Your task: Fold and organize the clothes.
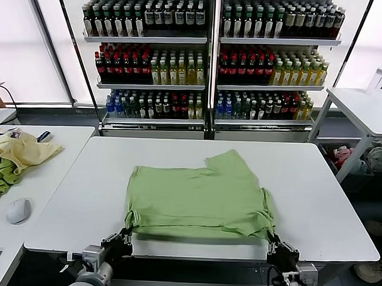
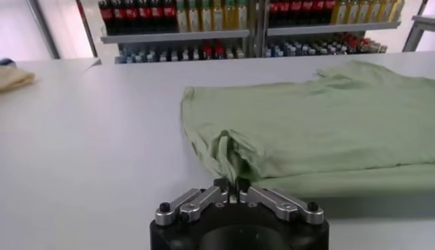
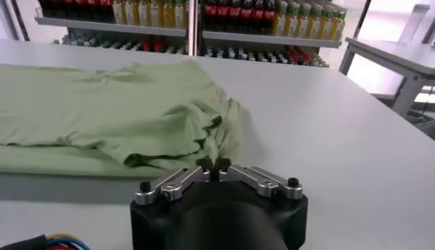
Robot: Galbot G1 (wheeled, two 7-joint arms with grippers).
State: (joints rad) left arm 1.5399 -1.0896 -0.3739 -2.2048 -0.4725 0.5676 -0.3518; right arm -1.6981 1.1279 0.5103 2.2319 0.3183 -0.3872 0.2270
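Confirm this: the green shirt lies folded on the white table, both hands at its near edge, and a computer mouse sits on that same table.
Not quite. The mouse sits on the neighbouring table to the robot's left, as the head view shows. The green shirt, left hand and right hand are as stated.

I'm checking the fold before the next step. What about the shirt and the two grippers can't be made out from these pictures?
- Polo shirt: collar, buttons and print show in no view; the folded cloth covers them.
- Left gripper: in its wrist view, bunched cloth hides how many layers of the shirt the fingertips pinch.
- Right gripper: likewise in its wrist view.
- Head view: both arms cut off by the bottom edge.
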